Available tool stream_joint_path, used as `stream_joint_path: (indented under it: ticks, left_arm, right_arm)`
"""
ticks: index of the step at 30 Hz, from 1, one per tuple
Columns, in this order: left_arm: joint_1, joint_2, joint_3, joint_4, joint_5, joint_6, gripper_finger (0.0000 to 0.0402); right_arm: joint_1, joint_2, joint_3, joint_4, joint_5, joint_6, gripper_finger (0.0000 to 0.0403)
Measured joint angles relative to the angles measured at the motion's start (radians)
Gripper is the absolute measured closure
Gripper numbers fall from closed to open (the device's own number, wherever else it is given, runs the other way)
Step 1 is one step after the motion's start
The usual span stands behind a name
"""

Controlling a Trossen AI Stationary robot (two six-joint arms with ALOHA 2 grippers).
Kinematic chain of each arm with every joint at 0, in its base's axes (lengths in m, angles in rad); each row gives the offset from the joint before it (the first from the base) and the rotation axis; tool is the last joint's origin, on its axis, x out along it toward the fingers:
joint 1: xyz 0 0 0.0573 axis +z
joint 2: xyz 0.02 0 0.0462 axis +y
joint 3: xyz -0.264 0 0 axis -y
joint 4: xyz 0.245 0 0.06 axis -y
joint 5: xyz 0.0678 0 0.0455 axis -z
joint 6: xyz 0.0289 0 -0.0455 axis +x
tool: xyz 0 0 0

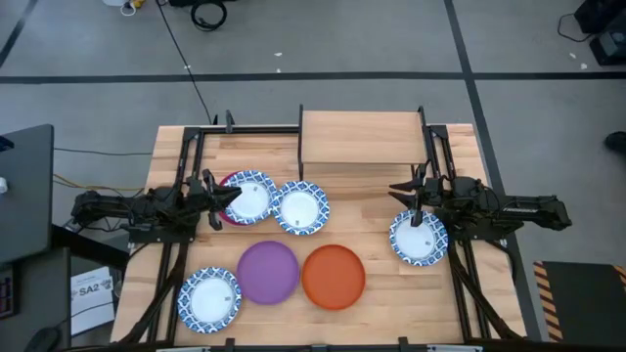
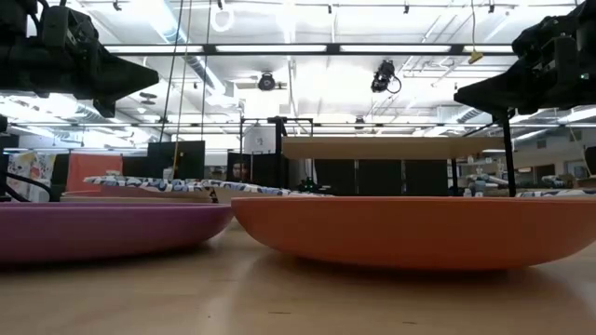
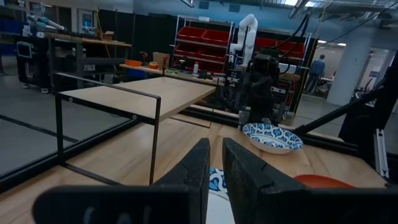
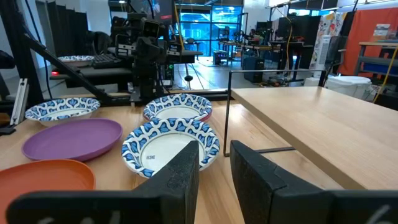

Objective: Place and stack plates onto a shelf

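step: first pickup | shelf (image 1: 360, 136) bare, back of surface (image 1: 460, 303) | plates all on surface | left pincer (image 1: 231, 195) nearly clenched, empty, over magenta-stacked plate (image 1: 248, 197) | right pincer (image 1: 400, 190) partly open, empty, beside blue-rimmed plate (image 1: 419, 238) | advice: spread fingers, pinch rim, lift level

The shelf (image 1: 360, 137) is smooth pale wood on thin black metal legs; the orange plate (image 2: 419, 228) looks matt.
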Motion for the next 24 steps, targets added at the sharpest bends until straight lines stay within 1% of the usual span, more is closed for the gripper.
stream_joint_path:
  ticks: [11, 16, 20, 24]
  left_arm:
    - [0.0, 0.0, 0.0, 0.0, 0.0, 0.0, 0.0354]
    - [0.0, 0.0, 0.0, 0.0, 0.0, 0.0, 0.0354]
    - [0.0, 0.0, 0.0, 0.0, 0.0, 0.0, 0.0354]
    - [0.0, 0.0, 0.0, 0.0, 0.0, 0.0, 0.0354]
  right_arm:
    - [0.0, 0.0, 0.0, 0.014, -0.001, 0.003, 0.0305]
    - [0.0, 0.0, 0.0, 0.022, -0.002, 0.074, 0.0303]
    - [0.0, 0.0, 0.0, 0.021, -0.002, 0.083, 0.0291]
    - [0.0, 0.0, 0.0, 0.021, -0.002, 0.084, 0.0262]
